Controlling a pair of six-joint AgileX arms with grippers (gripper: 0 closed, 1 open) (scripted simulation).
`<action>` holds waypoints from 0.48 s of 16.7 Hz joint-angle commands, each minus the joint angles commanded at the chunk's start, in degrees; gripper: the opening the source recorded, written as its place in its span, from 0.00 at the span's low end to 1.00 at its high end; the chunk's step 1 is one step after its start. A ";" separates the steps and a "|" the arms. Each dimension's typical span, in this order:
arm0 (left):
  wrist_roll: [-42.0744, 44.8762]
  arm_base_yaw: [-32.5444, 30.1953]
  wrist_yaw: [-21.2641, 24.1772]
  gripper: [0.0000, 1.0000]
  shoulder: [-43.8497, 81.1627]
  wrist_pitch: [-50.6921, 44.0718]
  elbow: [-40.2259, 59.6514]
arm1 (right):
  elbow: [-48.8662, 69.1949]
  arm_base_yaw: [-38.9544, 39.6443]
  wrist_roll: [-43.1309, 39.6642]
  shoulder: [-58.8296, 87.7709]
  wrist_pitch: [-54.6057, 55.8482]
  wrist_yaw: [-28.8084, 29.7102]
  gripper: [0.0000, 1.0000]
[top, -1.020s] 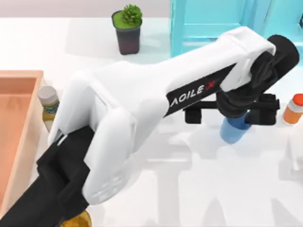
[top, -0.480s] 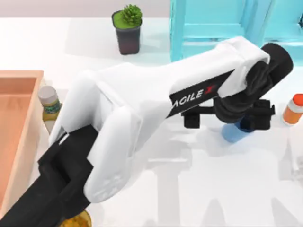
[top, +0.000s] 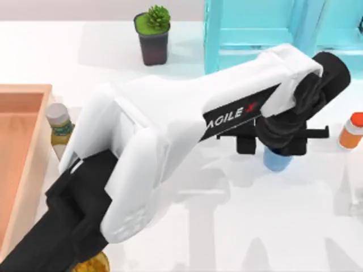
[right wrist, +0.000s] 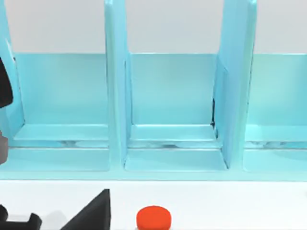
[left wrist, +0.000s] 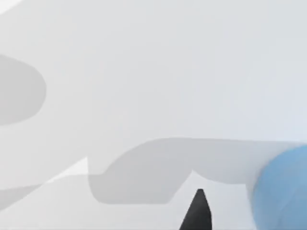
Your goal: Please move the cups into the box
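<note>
Blue cup point(top: 277, 159) is seen on the table's right part, mostly hidden beneath the left gripper point(top: 282, 136), whose jaws are closing around it. Orange-tan box point(top: 21, 148) is cut off at the left edge. The right gripper's state cannot be told.

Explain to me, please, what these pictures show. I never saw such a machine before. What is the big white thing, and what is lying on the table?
The big white shape is a robot arm, seen by a camera above a white table. It reaches from the lower left to a blue cup at the right. Its black left pincer sits over that cup, closing around it.

The other two pictures come from cameras on the wrists. The left one shows the cup's side. The right one looks at a light-blue shelf.

Also on the table: an orange-tan box at the left, a yellow-green bottle, a potted plant, and an orange bottle.
</note>
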 joint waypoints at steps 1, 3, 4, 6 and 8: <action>0.00 0.00 0.00 0.17 0.00 0.00 0.00 | 0.00 0.00 0.00 0.00 0.00 0.00 1.00; 0.00 0.00 0.00 0.02 0.00 0.00 0.00 | 0.00 0.00 0.00 0.00 0.00 0.00 1.00; 0.00 0.00 0.00 0.00 0.00 0.00 0.00 | 0.00 0.00 0.00 0.00 0.00 0.00 1.00; 0.00 0.00 0.00 0.00 0.00 0.00 0.00 | 0.00 0.00 0.00 0.00 0.00 0.00 1.00; 0.00 0.00 0.00 0.00 0.00 0.00 0.00 | 0.00 0.00 0.00 0.00 0.00 0.00 1.00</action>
